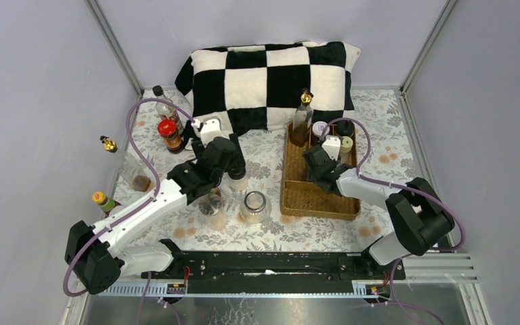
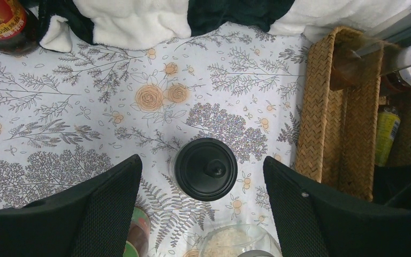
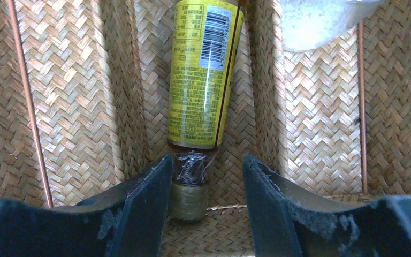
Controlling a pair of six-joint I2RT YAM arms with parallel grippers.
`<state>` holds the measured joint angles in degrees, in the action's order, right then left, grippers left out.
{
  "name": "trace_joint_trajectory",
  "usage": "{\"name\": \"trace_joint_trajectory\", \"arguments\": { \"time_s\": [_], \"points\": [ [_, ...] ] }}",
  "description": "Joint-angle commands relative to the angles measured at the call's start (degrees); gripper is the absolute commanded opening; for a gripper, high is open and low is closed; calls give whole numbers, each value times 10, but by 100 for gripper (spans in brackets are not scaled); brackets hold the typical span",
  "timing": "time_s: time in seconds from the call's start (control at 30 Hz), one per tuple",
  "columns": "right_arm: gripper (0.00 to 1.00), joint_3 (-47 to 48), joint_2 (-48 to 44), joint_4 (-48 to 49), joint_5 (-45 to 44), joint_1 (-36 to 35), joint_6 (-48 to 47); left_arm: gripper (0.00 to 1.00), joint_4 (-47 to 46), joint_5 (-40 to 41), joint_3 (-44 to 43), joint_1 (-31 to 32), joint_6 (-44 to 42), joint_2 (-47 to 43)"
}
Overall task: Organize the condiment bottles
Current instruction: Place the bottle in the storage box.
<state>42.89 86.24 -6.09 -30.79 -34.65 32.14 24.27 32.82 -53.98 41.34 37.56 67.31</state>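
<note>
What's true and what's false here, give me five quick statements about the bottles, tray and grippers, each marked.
The left gripper is open above a black-capped jar on the tablecloth. True.
The right gripper straddles the cap of a yellow-labelled bottle inside the wicker tray. True.
The wicker tray sits on the left arm's side. False: it is on the right arm's side.
The pillow is plain white. False: it is black-and-white checked.
A red-capped jar stands in the tray. False: it stands on the tablecloth, far left, by the pillow.

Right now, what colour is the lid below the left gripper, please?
Black lid; left wrist view shows it best.
</note>
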Motion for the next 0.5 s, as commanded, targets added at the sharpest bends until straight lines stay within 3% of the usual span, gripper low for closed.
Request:
{"name": "trace_joint_trajectory", "arguments": {
  "time_s": [0.0,0.3,0.37,0.47],
  "points": [
    [60,5,54,31,32,3,13,88,8,15,-3,-2,-11,-13],
    [59,-6,115,70,49,14,13,88,9,17,0,-2,-11,-18],
    [56,-9,128,81,53,14,15,88,8,16,0,-2,-11,-17],
    [43,-15,143,92,56,15,15,88,7,15,1,-2,-8,-18]
  ]
}}
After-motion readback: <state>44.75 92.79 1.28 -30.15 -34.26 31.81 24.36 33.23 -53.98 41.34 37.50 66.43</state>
